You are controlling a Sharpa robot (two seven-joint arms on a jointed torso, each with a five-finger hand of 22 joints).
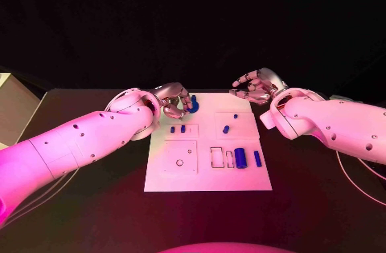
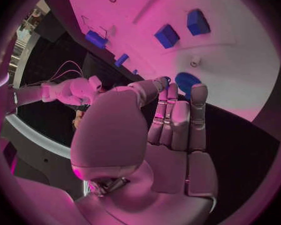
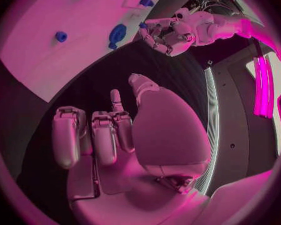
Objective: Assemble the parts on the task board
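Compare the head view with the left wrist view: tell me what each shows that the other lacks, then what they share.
Head view alone: the whole task board, with the large blue cylinder and a slimmer blue piece in its near right area.

Left wrist view alone: the left hand's palm side, fingers extended side by side toward a round blue part, with a small blue piece held between thumb and fingertips.

Both: the left hand at the board's far left corner, the right hand hovering off the board holding nothing, and two small blue blocks.

The left hand (image 1: 171, 100) hides part of the curved blue part (image 1: 194, 104) at the task board's (image 1: 241, 181) far edge.
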